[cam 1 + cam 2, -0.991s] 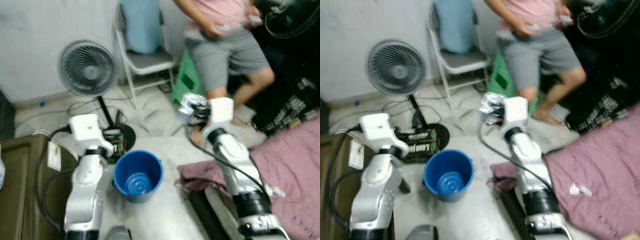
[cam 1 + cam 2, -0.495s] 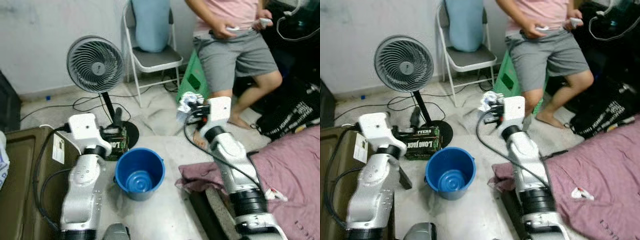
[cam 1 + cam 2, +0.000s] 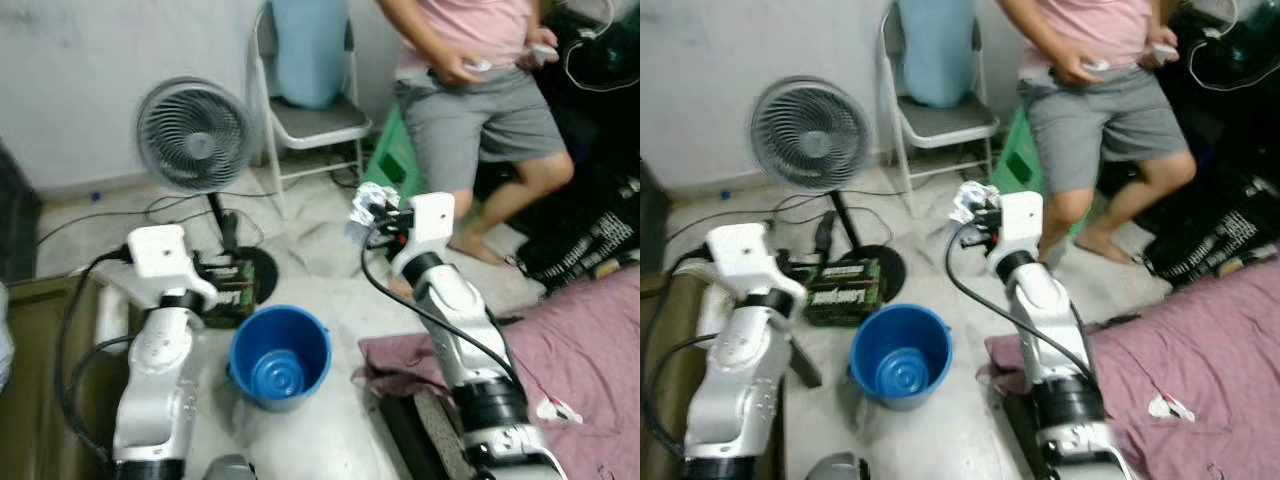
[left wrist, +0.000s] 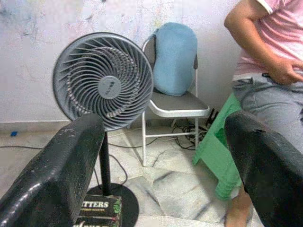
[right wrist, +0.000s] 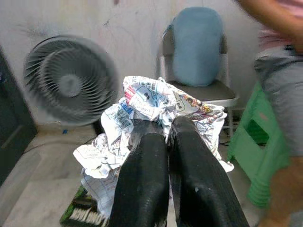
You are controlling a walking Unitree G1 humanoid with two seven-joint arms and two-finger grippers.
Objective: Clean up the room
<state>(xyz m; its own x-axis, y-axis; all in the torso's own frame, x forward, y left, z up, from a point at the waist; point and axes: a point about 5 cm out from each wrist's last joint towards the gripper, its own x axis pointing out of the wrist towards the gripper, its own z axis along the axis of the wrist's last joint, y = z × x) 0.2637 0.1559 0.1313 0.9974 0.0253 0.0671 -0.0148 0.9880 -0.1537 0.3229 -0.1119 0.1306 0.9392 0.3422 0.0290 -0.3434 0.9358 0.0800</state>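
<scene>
My right gripper [image 3: 381, 220] is shut on a crumpled wad of printed paper [image 3: 366, 208], held up in the air beyond and to the right of a blue bucket [image 3: 280, 355] that stands upright on the floor between my arms. The right wrist view has the paper [image 5: 151, 106] bunched over the two closed fingers [image 5: 142, 179]. My left gripper [image 3: 226, 276] hangs open above the floor just left of the bucket's far rim. Its wrist view shows the two fingers [image 4: 52, 175] wide apart with nothing between them.
A standing fan [image 3: 195, 135] and a folding chair [image 3: 315, 115] with a blue cushion stand by the wall. A person [image 3: 480, 90] is beside a green stool [image 3: 395, 160]. A green box [image 3: 845, 290] lies at the fan's base. A pink blanket [image 3: 560, 340] lies right, a brown cabinet [image 3: 30, 380] left.
The head view has swayed a little. My right gripper keeps the paper wad at about the same place. The person has shifted slightly to the right.
</scene>
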